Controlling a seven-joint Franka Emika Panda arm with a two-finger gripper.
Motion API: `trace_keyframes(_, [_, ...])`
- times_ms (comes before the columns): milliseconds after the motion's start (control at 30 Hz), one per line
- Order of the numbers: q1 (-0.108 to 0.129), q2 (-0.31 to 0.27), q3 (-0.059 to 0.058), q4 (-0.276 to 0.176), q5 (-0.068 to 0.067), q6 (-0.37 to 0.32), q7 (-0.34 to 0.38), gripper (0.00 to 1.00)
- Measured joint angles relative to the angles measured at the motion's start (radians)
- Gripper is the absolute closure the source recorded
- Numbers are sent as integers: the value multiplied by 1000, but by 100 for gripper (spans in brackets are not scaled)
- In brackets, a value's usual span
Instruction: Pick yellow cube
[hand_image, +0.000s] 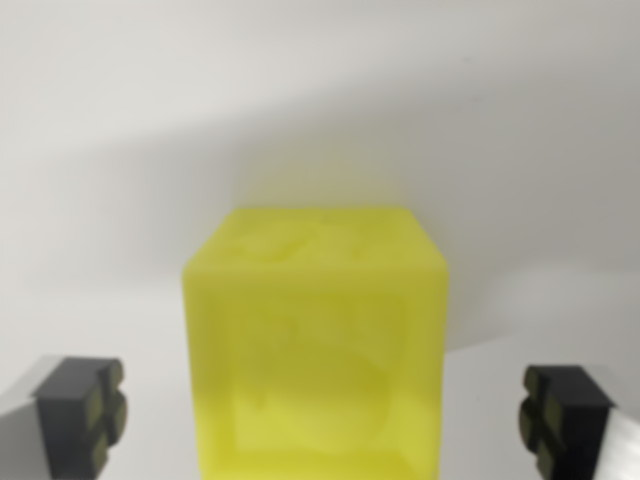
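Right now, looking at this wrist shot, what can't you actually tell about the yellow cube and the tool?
- Yellow cube: its bottom is cut off by the wrist view's lower edge, so contact with the white surface is unseen.
- Cube's far sides: hidden behind its own body.
- Cube's surface detail: blurred, too close to the camera.
- Tool: only the two fingertips show; the rest lies outside the frame.

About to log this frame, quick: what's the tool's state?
Tool: open, fingers apart on either side of the yellow cube, holding nothing.
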Motion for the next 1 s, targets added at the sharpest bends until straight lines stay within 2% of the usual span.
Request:
trace_keyframes(467, [1, 83, 0, 23, -5, 58, 10, 0])
trace_keyframes(767, [1, 89, 0, 24, -6, 62, 12, 0])
trace_keyframes(800, [1, 89, 0, 24, -6, 62, 12, 100])
trace_keyframes(1000, [1, 73, 0, 20, -6, 52, 12, 100])
